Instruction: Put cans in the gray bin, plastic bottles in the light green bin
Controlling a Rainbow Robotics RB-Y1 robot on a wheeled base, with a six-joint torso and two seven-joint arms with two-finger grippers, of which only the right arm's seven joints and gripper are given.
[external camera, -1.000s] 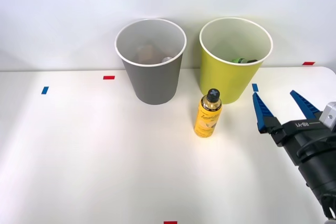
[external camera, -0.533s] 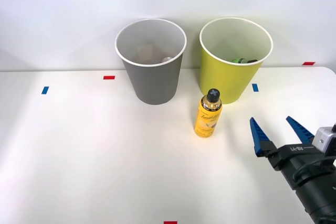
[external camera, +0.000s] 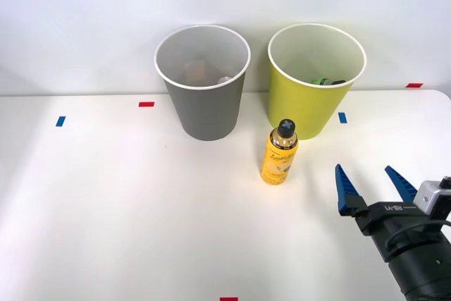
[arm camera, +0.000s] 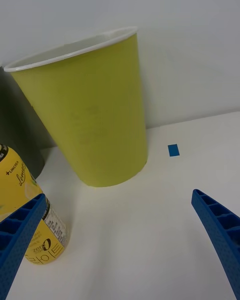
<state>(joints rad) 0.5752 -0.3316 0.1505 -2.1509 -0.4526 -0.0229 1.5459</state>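
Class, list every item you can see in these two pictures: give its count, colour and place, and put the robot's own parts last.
gray bin: one, gray with white rim, back of the table, left of the other bin.
light green bin: one, yellow-green with white rim, right of the gray bin; something green lies inside.
yellow bottle: one, yellow with black cap, upright, in front of the light green bin.
tape marks: several, red and blue, scattered on the table.
table: one, white.
right gripper: one, blue ribbed fingers, open, right of the yellow bottle.
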